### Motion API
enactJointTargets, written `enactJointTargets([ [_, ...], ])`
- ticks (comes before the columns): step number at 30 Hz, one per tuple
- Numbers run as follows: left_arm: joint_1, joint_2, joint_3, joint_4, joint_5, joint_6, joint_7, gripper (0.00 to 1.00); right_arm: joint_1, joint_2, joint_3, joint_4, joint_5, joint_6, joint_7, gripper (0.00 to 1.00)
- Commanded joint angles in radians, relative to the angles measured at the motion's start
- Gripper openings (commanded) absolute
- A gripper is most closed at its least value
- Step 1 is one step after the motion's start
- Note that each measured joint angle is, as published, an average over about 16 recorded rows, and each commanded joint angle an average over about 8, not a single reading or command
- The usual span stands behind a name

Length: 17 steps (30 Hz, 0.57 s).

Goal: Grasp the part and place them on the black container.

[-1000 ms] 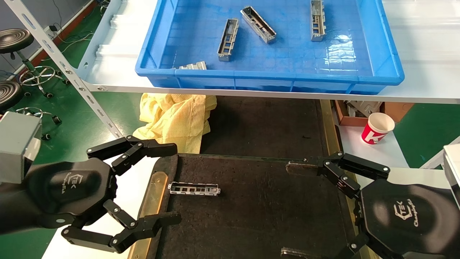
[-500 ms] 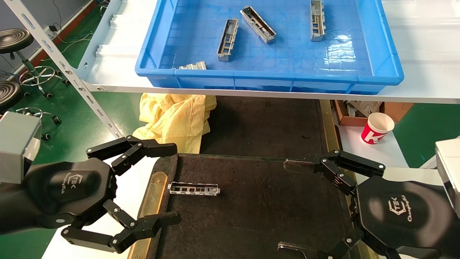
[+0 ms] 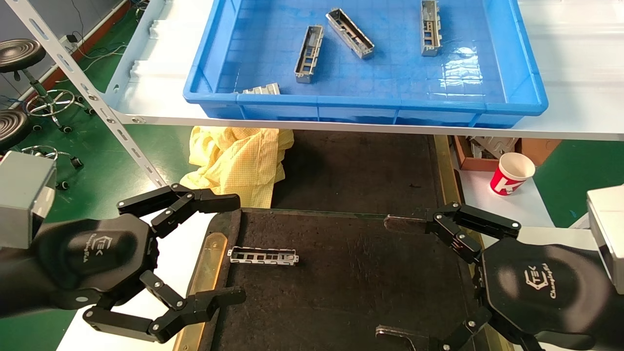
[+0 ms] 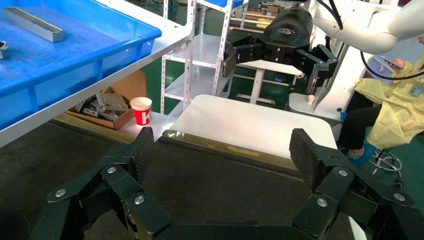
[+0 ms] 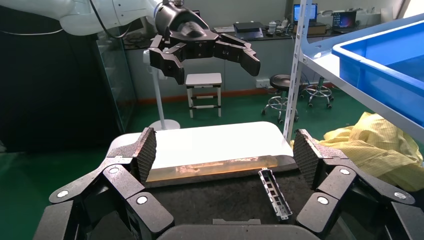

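While both arms hung low over the work, we saw the black container (image 3: 356, 273) lying flat before us, its rough felt-like surface dark and its brass-coloured strip (image 3: 207, 265) running along the left edge. One part (image 3: 263, 256) lay flat on that felt near the left strip, its row of rectangular cut-outs facing up; in the right wrist view the same part (image 5: 274, 194) lay between the spread fingers, apart from both. Our left gripper (image 3: 229, 249) hovered at the tray's left edge with its fingers wide apart and holding nothing, and our right gripper (image 3: 397, 278) hovered at the tray's right side, likewise spread and empty. Above, on a white shelf (image 3: 161, 105), sat a blue crate (image 3: 516, 92) holding three more parts (image 3: 309, 53) and a short ridged block (image 3: 263, 89) at its near wall. Under the shelf we noted a crumpled yellow garment (image 3: 239, 161), a red and white paper cup (image 3: 511, 173) on a white table, a cardboard box (image 3: 487, 153) beside it, and black stools (image 3: 22, 56) on the green floor.
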Motion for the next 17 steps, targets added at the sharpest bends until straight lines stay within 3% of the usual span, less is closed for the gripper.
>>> enactJointTargets([
  [1,0.000,0.000,0.000,0.000,0.000,0.000,0.000,1.00,0.000,0.000,-0.001,-0.001,0.000,0.000,0.000,1.00],
  [17,0.000,0.000,0.000,0.000,0.000,0.000,0.000,1.00,0.001,-0.001,-0.002,-0.002,-0.001,0.001,-0.001,1.00],
])
